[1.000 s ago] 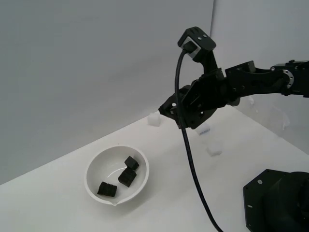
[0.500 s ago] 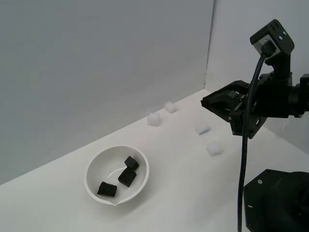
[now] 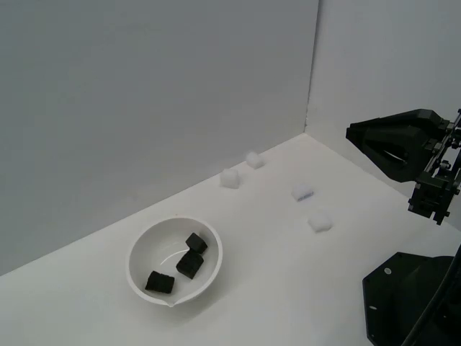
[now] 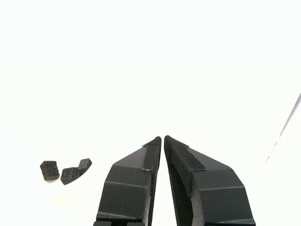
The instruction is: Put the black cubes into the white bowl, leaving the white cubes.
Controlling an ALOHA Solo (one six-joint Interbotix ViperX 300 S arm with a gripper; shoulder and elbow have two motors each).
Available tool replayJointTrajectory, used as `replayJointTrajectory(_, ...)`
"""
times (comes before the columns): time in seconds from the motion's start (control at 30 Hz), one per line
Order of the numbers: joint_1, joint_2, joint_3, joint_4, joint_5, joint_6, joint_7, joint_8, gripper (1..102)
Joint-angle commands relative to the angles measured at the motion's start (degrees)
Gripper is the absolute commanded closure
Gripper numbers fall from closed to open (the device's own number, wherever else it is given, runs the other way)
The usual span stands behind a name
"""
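High above the white surface [image 3: 274,252], the pincer [image 4: 162,138] hovers closed and empty, pale walls [image 3: 144,86] beyond it.

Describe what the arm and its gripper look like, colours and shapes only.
The arm is matte black, blocky, with small bolted brackets. The gripper has two black wedge-shaped fingers tapering to narrow tips, with flat inner pads. A black base shows a small silver screw.

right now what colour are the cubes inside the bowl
Matte black, all three cubes in the white bowl; clearest in the exterior view.
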Motion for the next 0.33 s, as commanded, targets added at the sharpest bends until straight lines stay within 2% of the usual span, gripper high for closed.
replayJointTrajectory(0.0, -0.53, 0.7, 0.88, 0.0, 0.0, -0.18, 0.18, 0.35, 100)
replayJointTrajectory(0.3, -0.53, 5.89, 5.8, 0.26, 0.35, -0.18, 1.05, 0.35, 100)
